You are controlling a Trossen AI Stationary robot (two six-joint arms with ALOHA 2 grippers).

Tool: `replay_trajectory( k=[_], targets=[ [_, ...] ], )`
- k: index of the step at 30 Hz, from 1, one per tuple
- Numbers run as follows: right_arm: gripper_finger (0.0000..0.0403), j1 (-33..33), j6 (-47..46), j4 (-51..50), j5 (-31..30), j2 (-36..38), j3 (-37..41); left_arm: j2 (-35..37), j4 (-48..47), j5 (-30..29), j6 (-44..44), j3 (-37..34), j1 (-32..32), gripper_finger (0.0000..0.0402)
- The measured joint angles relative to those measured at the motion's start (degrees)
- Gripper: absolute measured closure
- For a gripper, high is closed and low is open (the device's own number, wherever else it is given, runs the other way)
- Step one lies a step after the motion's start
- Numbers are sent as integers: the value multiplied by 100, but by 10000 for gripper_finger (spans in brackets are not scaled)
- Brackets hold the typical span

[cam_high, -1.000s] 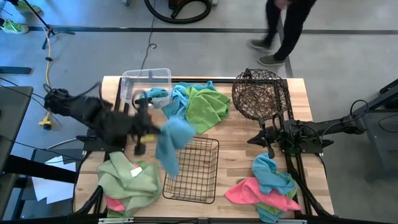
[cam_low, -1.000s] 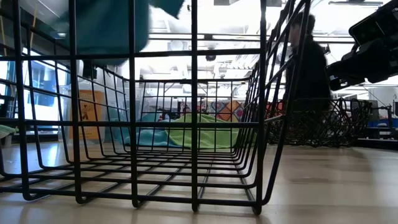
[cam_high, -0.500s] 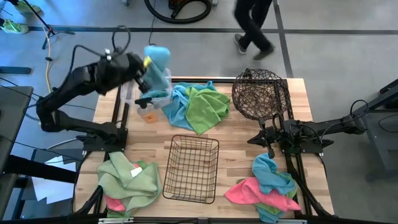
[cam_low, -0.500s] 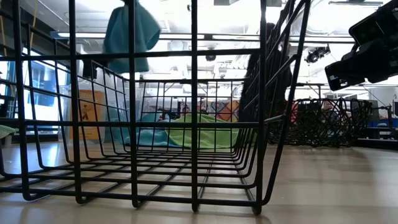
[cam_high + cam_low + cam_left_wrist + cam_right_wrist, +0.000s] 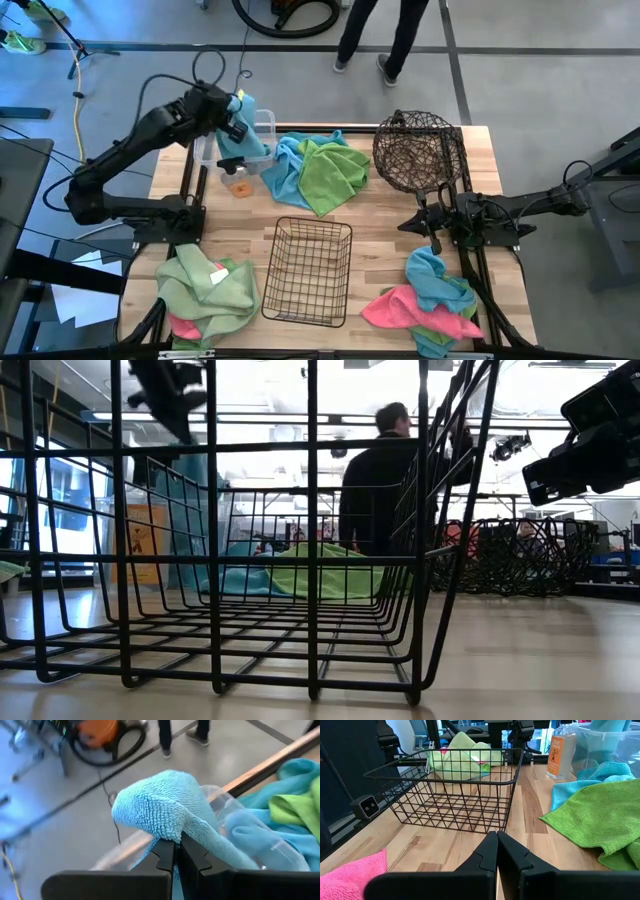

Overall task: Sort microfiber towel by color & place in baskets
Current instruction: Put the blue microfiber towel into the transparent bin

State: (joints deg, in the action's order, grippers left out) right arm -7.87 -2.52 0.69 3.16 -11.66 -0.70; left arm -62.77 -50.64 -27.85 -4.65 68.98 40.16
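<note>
My left gripper (image 5: 236,122) is at the table's far left, over the clear plastic bin (image 5: 262,128), shut on a light blue towel (image 5: 160,805). In the low view it (image 5: 170,390) shows high up behind the wires. My right gripper (image 5: 432,232) rests shut at the right side, nothing in it (image 5: 496,845). The black wire basket (image 5: 308,270) stands in the near middle. The round woven basket (image 5: 418,150) is at the far right. A heap of blue and green towels (image 5: 315,165) lies beside the bin. My left gripper pinches a bunched fold of the blue towel (image 5: 167,836) between its two fingertips. The fingers slant down toward the table's far edge. The towel humps up over the fingertips, and a tail (image 5: 220,845) runs down along the bin's clear wall (image 5: 250,827). It is clear of the table.
Green and pink towels (image 5: 205,290) lie heaped at the near left, blue and pink ones (image 5: 430,300) at the near right. An orange bottle (image 5: 238,185) stands on the table by the bin. A person (image 5: 385,490) walks behind the far edge.
My left gripper has swung from beside the black wire basket toward the table's far edge, carrying the blue towel, and has sunk over the clear bin. The towel, hanging loose before, is now bunched at the bin. The person behind the table has walked toward the left.
</note>
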Motion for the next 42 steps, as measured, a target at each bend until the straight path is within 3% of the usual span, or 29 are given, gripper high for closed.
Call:
replay_trajectory(
  k=[8,13,22,26,30,42],
  targets=[
    [402,-1,2,0,1,0,-1,-127,86,20,-1791,-304,-2,401],
    [402,1,0,0,0,0,1,-446,-204,513,-2488,-36,219,401],
    [402,-1,1,0,1,0,0,-1773,-1316,1956,-2536,776,923,401],
    [402,1,0,0,0,2,1,-2139,-1348,2060,-2737,795,1110,401],
    [402,0,0,1,1,0,-1,-2499,-1435,2552,-2810,795,1322,401],
    [402,-1,1,0,1,0,0,-3077,-1691,2616,-2833,475,1390,401]
  ],
)
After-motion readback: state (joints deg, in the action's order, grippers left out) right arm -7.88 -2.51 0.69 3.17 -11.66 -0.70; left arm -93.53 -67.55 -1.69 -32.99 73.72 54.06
